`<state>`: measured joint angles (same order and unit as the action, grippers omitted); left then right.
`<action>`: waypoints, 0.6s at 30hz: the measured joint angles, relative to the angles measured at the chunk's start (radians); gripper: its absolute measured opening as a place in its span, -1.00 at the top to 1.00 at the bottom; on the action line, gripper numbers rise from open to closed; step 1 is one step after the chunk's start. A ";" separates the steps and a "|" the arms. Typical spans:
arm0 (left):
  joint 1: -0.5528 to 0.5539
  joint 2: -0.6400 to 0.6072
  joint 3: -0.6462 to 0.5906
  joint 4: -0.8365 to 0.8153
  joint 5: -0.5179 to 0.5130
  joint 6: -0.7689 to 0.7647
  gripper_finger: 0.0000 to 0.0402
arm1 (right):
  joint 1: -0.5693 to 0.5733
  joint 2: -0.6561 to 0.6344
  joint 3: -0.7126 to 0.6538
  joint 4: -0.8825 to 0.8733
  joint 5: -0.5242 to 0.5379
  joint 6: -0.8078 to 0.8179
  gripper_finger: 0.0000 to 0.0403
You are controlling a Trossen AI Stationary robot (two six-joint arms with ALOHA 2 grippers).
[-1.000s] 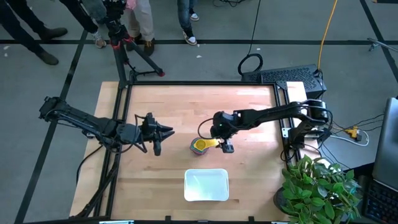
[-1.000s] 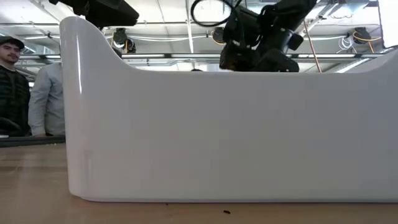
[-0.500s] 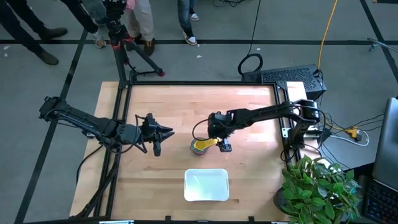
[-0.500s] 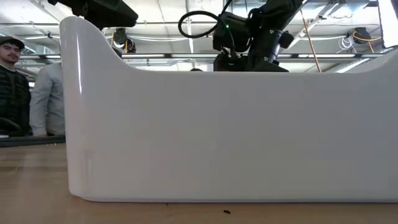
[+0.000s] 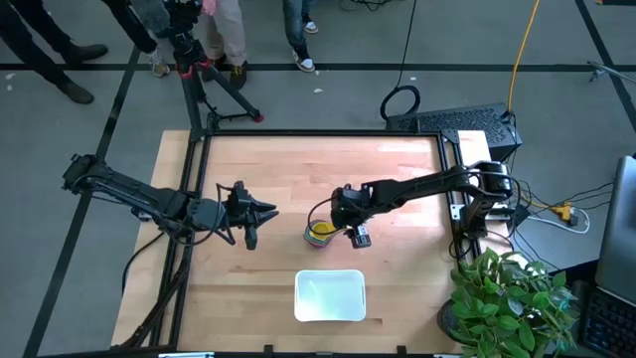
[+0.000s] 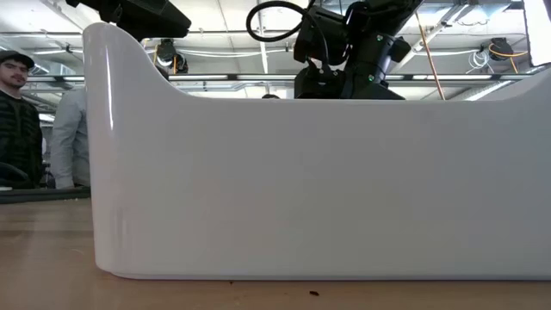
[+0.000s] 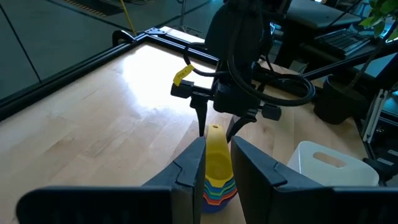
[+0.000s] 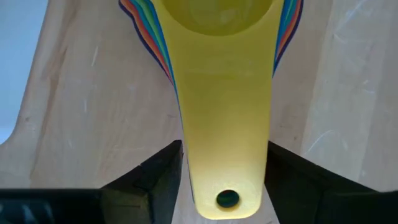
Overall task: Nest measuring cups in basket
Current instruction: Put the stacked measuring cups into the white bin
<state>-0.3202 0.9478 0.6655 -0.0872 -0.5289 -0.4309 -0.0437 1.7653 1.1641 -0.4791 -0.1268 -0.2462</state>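
The measuring cups (image 5: 317,233) stand nested in one stack on the wood at the table's middle, the yellow cup (image 8: 217,12) on top. Red, green, orange and blue rims show under it in the left wrist view (image 7: 217,186). The white basket (image 5: 330,295) lies just nearer the table's near edge; its wall (image 6: 301,189) fills the low view. My right gripper (image 5: 351,232) is open, low over the stack's right side, a finger on each side of the yellow handle (image 8: 224,124). My left gripper (image 5: 266,211) is open and waits left of the stack, pointing at it. My right gripper (image 7: 216,127) comes from above, pointing down, with its fingers (image 8: 155,180) across the yellow cup's handle near its free end (image 8: 225,186), one on each side edge. Whether the fingers touch the handle, I cannot tell. The stack stands on the table.
Bare wood lies all around the stack and the basket. A tripod (image 5: 194,60) and people's legs stand beyond the far edge. A potted plant (image 5: 517,293) is on the table's right near corner. People (image 6: 21,120) show behind the table in the low view.
My right gripper has moved a little down, onto the yellow handle's end. The stack of cups and the basket have stayed where they were.
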 joint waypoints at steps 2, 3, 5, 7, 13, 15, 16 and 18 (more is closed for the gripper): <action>0.000 0.000 0.000 0.000 0.000 0.000 0.61 | 0.000 0.000 0.000 -0.001 0.000 0.006 0.02; 0.000 0.000 0.000 0.000 0.000 0.000 0.61 | 0.000 0.000 0.000 -0.003 0.000 0.007 0.03; 0.000 0.000 0.000 0.000 0.000 0.000 0.61 | 0.000 0.000 0.000 -0.002 0.000 0.007 0.05; 0.000 0.000 0.000 0.000 0.000 0.000 0.61 | 0.000 0.000 0.000 -0.002 0.000 0.008 0.07; 0.000 0.000 0.000 0.000 0.000 0.000 0.61 | 0.000 0.000 0.000 -0.001 -0.001 0.002 0.12; -0.001 0.000 0.000 0.000 0.000 -0.001 0.61 | 0.000 0.000 0.000 0.001 -0.003 0.001 0.12; -0.001 0.000 0.000 0.000 0.000 -0.001 0.61 | 0.000 0.000 0.000 0.002 -0.003 0.002 0.12; -0.001 0.000 0.000 0.000 0.000 -0.001 0.61 | 0.000 0.000 0.000 0.001 -0.004 0.002 0.13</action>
<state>-0.3210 0.9478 0.6651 -0.0868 -0.5289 -0.4317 -0.0437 1.7653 1.1641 -0.4777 -0.1305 -0.2443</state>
